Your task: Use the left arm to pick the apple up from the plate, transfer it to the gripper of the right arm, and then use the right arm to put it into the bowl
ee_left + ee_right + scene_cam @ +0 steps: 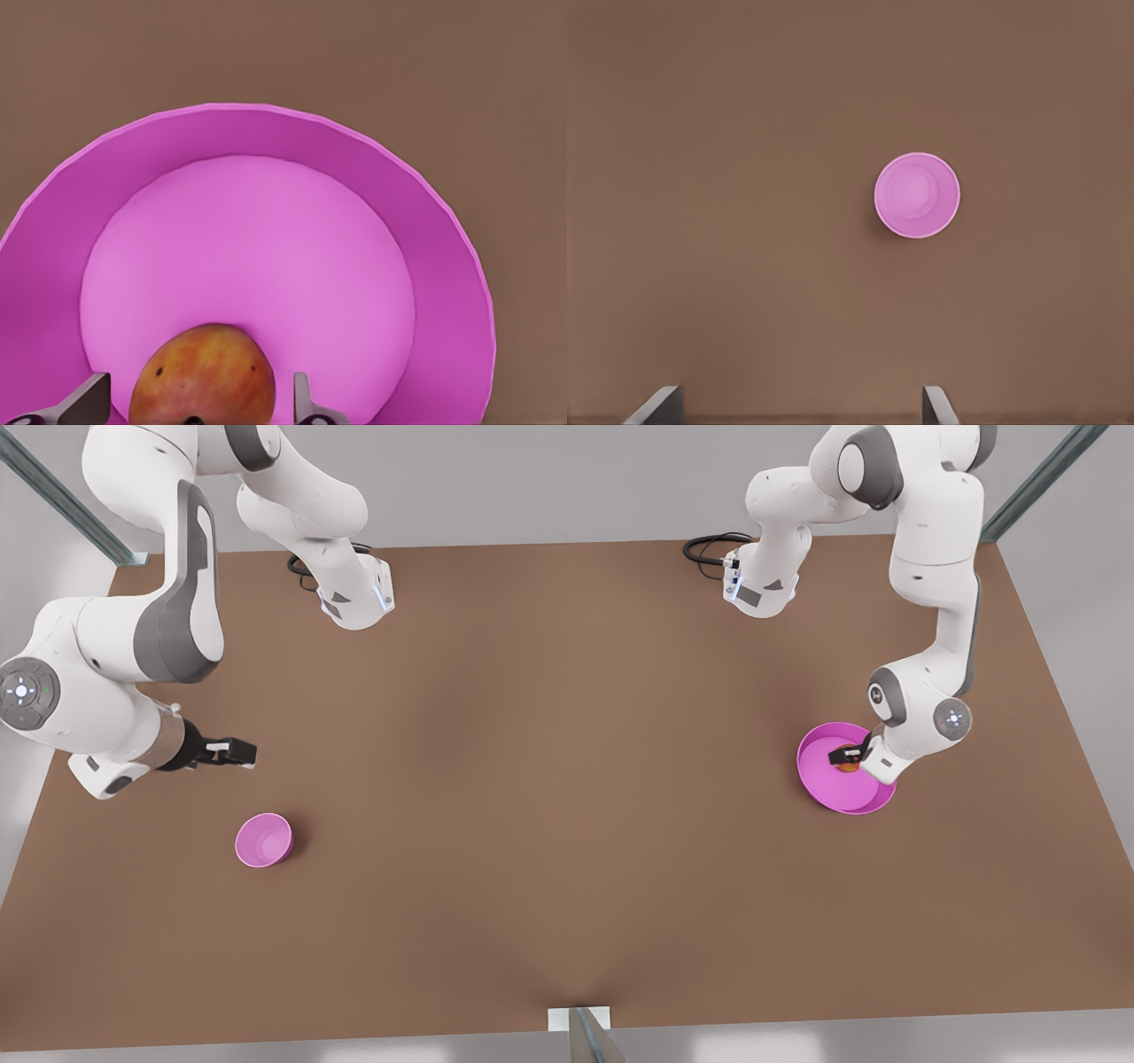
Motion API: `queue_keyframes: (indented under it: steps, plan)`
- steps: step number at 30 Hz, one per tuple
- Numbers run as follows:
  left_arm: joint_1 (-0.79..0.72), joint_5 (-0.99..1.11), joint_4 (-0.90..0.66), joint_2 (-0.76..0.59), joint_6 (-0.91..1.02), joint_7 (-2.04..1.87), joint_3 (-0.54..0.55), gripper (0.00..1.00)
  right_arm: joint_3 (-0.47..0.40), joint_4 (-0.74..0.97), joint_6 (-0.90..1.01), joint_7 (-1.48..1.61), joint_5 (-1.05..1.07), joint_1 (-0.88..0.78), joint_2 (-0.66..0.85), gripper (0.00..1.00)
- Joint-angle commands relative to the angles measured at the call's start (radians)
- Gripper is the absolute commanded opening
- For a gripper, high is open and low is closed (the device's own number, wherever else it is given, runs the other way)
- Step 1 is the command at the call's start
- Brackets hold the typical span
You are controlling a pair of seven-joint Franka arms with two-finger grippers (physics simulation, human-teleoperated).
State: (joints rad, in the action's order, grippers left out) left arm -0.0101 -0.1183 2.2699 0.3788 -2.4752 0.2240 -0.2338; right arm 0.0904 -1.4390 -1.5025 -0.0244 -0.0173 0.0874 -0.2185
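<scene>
The jaws of the right gripper (237, 754), at the middle left of the front view, are held apart and empty above the bare table (549, 797); this arm waits. Just below it, in the lower left, the bowl (263, 840) stands empty, small, deep and pink-violet.

At the far right of the front view, the left gripper (848, 757) is lowered into the plate (819, 779), a wide, shallow magenta dish. Its jaws are spread, one finger (306, 403) on either side of the apple (202, 376) with a gap visible on each side.

The pick-up step is judged to be in hand: the fruit is straddled but not yet clamped. Next, the fingers are to be closed evenly on it before any lift.

The apple is seen as small, round and orange-red with yellowish mottling and dark specks, resting on the plate's floor.
</scene>
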Motion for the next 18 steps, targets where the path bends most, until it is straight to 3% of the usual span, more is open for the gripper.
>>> queue_keyframes:
  steps: [1,14,16,18]
  plan:
    - [0.001,0.002,0.002,0.008,-0.022,0.113,0.001,1.0,0.0,-0.001,0.002,-0.005,-0.001,0.0,0.002,1.0]
    - [-0.001,-0.027,-0.001,0.048,-0.024,0.112,0.001,1.0,0.0,-0.021,-0.001,-0.005,-0.001,0.012,0.001,1.0]
    - [-0.001,-0.027,-0.003,0.048,-0.024,0.112,0.001,0.77,0.0,-0.021,-0.002,-0.005,0.0,0.012,0.002,1.0]
    - [-0.001,-0.027,-0.003,0.046,-0.024,0.112,0.001,0.74,0.0,-0.021,-0.001,-0.005,0.002,0.012,0.002,1.0]
